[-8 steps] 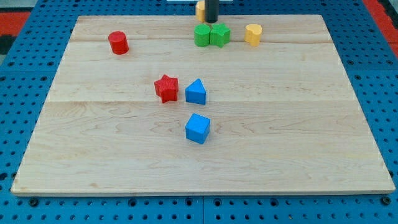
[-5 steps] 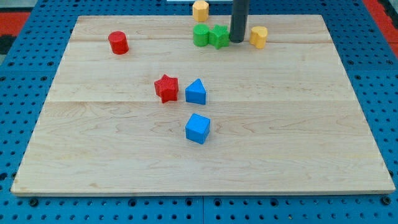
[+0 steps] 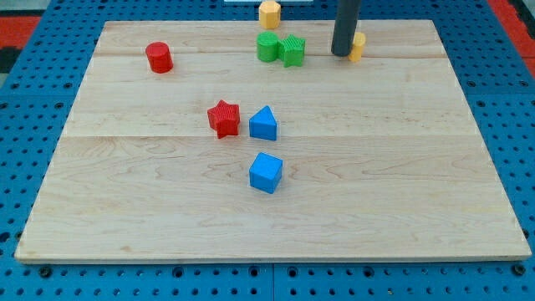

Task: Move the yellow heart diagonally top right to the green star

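Tip (image 3: 342, 53) touching yellow heart (image 3: 358, 47) near board's top edge (image 3: 401, 22), green star (image 3: 292, 50) leftward.

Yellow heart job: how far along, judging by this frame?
Done: my tip has reached the yellow heart and stands against its left side, hiding part of it.
In hand: contact looks made for a push, though I cannot tell for sure that they touch.
Left: the heart sits to the right of the green star, level with it, not yet up and to the right of it.
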You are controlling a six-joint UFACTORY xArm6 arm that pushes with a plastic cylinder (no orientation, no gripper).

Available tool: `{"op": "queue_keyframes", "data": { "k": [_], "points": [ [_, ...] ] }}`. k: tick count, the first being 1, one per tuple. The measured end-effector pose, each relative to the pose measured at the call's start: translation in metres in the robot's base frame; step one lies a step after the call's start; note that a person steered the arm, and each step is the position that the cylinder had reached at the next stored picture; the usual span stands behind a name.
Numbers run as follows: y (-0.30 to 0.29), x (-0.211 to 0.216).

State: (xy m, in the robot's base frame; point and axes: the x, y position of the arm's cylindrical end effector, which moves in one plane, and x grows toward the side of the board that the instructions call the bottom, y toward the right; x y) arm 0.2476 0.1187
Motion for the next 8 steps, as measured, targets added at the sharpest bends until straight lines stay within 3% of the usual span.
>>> {"op": "queue_keyframes", "data": {
  "k": [1,2,3,4,5,6,7,8],
  "points": [
    [0.014,-0.033],
    [0.002,-0.036],
    [-0.058,-0.036],
    [-0.072,-0.017],
    [-0.094,0.029],
    [-0.081,0.057],
    [-0.05,0.024],
    [-0.094,-0.018]
  ]
}}
